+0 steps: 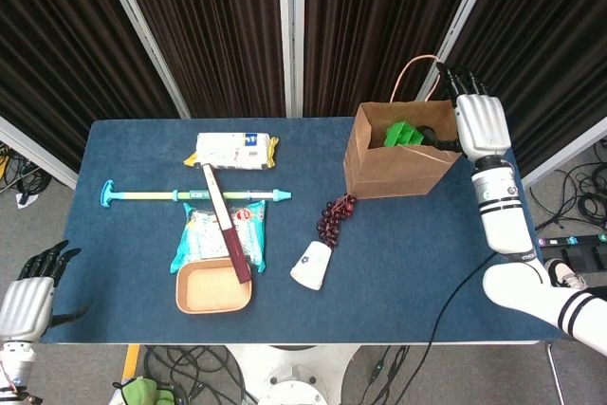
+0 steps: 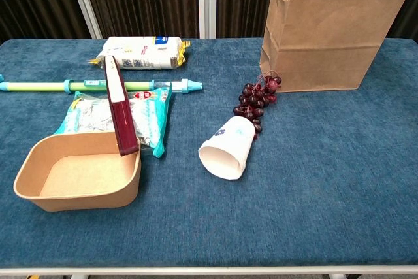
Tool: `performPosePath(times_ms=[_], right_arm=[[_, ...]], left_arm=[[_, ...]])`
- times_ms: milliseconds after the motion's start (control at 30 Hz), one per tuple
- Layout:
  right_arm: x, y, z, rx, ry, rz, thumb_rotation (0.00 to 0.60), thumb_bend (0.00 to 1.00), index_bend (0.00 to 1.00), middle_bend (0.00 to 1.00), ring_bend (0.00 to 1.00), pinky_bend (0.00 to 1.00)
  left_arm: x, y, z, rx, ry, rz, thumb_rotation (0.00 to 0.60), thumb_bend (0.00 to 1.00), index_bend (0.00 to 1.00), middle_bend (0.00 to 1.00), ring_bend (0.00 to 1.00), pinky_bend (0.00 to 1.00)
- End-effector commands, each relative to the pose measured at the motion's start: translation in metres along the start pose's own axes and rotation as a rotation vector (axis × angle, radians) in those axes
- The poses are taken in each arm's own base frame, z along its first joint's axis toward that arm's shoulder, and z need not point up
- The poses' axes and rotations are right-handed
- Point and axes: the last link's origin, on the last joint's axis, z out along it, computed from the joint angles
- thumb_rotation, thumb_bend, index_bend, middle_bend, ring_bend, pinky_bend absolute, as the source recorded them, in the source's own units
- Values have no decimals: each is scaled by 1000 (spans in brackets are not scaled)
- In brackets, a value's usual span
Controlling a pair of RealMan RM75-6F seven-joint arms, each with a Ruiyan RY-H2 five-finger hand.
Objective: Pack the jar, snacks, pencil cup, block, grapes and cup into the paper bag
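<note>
Left hand: I see my left hand [image 1: 24,303] off the table's near-left corner, well apart from everything, fingers spread, holding nothing.
Tray: the shallow tan paper tray [image 2: 46,195] holds nothing that I can see; a dark red flat bar [image 2: 120,105] leans on its far rim.
Snacks: one crinkly teal-edged snack pack [image 2: 145,117] lies under that bar; a white snack pack [image 2: 141,52] sits further back. A long pale-green rod with teal ends [image 1: 152,195] lies between them.
Cup: the white paper cup [image 2: 228,147] is tipped on its side, mouth toward me.
Grapes: the dark red grapes [image 2: 257,97] lie between the cup and the bag, touching the bag's base.
Paper bag: the brown paper bag [image 1: 384,166] stands upright and open; the green block [image 1: 404,134] sits inside it.
Right hand: my right hand [image 1: 479,121] hovers at the bag's right rim, fingers extended and apart, empty, the block just beside it below the rim.
</note>
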Motion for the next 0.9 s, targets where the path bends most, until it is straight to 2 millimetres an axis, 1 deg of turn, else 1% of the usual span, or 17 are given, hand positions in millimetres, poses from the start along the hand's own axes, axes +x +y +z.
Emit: performPosePath(times_ms=[33,133,200,267,333,467,567,667,800,900], right_arm=[[12,-14,-9,79,63,84,600,138,0,149,4,137],[18,-37,-26,240,86,203,600,135,0,204,28,164],[20,-52,-43,375,74,277,600,135,8,228,56,198],[20,-63,-57,479,59,299,600,134,37,238,72,210],[16,-70,-67,542,44,286,600,134,67,251,87,212],[-3,-83,-86,623,-63,199,600,117,112,283,101,217],[-22,-87,-95,659,-139,85,600,102,129,291,104,220],[-42,-89,-97,679,-192,-41,600,92,159,310,134,250],[-66,-93,-95,659,-271,-108,600,85,166,314,136,268],[-86,-95,-89,642,-323,-186,600,75,166,308,136,268]], left_arm=[[0,0,0,-1,0,1,600,41,221,175,133,144],[0,0,0,0,0,3,600,42,221,175,133,144],[1,0,0,1,0,3,600,42,221,175,133,144],[1,1,-1,0,2,5,600,41,222,175,133,143],[1,1,0,-1,4,5,600,41,221,175,133,144],[1,1,-1,-2,6,4,600,42,221,175,133,144],[1,0,-2,2,6,2,600,40,221,175,133,144],[1,-1,-3,4,7,1,600,42,222,175,133,144],[0,-2,-4,10,5,-2,600,41,221,175,133,143],[-1,-3,-4,9,4,-4,600,41,221,175,133,143]])
